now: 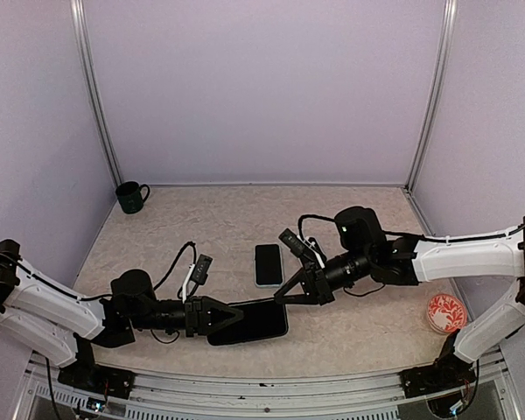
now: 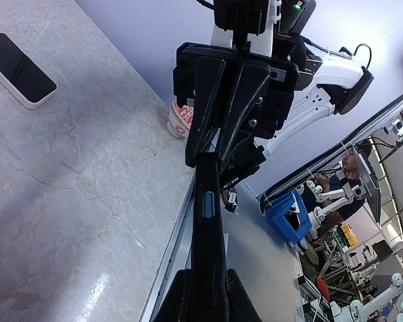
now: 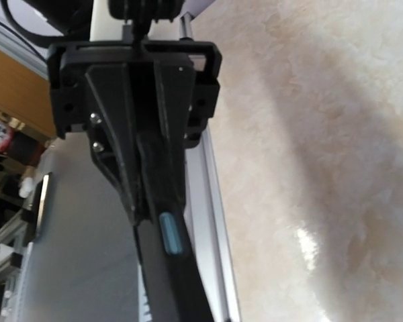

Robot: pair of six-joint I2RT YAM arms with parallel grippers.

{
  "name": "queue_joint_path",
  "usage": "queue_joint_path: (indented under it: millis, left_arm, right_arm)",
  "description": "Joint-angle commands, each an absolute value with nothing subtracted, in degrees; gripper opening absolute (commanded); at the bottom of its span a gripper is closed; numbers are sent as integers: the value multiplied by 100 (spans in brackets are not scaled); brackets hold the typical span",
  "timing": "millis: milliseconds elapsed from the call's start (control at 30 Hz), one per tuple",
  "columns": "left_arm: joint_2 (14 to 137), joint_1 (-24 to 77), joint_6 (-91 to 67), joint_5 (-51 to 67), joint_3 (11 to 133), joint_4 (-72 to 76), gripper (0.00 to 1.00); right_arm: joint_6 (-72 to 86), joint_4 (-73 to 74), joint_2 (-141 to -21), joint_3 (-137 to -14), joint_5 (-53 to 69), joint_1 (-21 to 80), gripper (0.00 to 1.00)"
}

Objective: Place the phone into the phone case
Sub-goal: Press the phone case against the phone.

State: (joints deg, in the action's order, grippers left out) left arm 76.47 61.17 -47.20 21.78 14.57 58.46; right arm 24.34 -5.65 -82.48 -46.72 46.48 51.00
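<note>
Overhead view faces the whole table point(image 1: 350, 219); both wrist views look close along one dark case point(image 1: 249, 322).

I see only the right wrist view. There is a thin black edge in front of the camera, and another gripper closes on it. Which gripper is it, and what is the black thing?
Observer: That is the left gripper. It is shut on one end of the black phone case, and the right gripper is shut on the other end.
Operator: Where is the phone? I do not see it.
Observer: The phone lies flat on the table, screen up, just behind the case. Neither gripper touches it.
Operator: Is anything close to my arm?
Observer: A small red patterned dish sits on the table to the right, apart from the case.
</note>
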Motion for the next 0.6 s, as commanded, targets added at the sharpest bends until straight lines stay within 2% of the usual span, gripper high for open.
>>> queue_joint_path:
  millis: [0, 100, 200, 567]
  left_arm:
    - [7618, 6134, -4659, 2141, 1611, 6197, 5]
    - [7573, 6130, -4633, 2127, 1593, 6190, 5]
    - [7473, 6126, -4600, 2071, 1561, 6166, 4]
    - [6853, 6097, -4365, 1717, 1429, 5907, 0]
  right_arm:
    - [2284, -175, -8050, -4814, 4198, 5098, 11]
    - [2392, -317, -7914, -4691, 4317, 5098, 34]
    - [2520, -452, -7771, -4565, 4553, 5090, 46]
    - [2929, -1003, -7697, -4052, 4980, 5045, 49]
